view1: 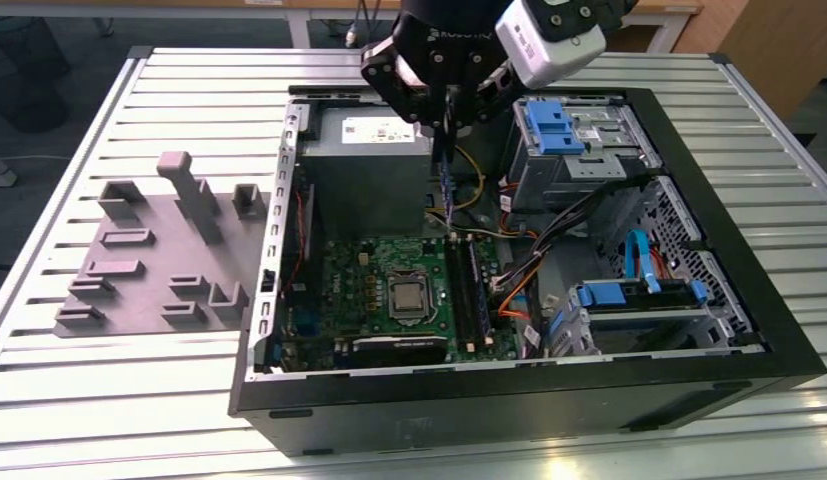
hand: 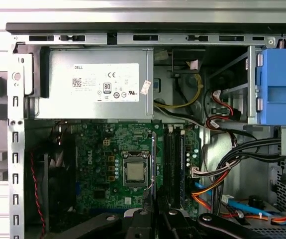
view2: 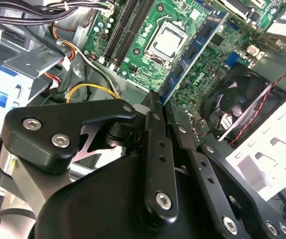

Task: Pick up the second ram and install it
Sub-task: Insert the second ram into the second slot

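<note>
My gripper hangs over the open computer case, shut on the second ram. The stick hangs upright from the fingers as a thin dark strip, with its lower end above the motherboard, close to the black memory slots. In the second wrist view the ram runs out from the shut gripper as a blue-green board. The first wrist view shows the ram edge-on, beside the slots and the processor.
The grey power supply sits at the case's back. Blue drive caddies and bundled cables crowd the exterior view's right. A grey fixture with upright blocks lies outside the case. A case fan is near the board.
</note>
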Tool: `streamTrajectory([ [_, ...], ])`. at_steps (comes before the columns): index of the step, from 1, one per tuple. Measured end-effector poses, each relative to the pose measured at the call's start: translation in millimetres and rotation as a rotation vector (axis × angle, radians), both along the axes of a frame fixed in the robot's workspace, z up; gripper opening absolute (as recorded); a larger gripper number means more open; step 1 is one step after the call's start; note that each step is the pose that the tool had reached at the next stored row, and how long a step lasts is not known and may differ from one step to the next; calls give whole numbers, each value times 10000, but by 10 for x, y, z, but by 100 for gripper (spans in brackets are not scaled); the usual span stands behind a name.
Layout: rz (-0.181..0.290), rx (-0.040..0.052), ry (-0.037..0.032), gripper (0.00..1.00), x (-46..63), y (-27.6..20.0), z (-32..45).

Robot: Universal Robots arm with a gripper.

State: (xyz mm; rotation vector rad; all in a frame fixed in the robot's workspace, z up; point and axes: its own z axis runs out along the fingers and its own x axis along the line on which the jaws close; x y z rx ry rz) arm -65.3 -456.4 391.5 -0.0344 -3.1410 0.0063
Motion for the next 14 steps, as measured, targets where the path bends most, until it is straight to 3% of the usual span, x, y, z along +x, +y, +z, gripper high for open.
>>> streamTrajectory([
  [14, -109, 0, 0, 14, 0, 0, 0],
])
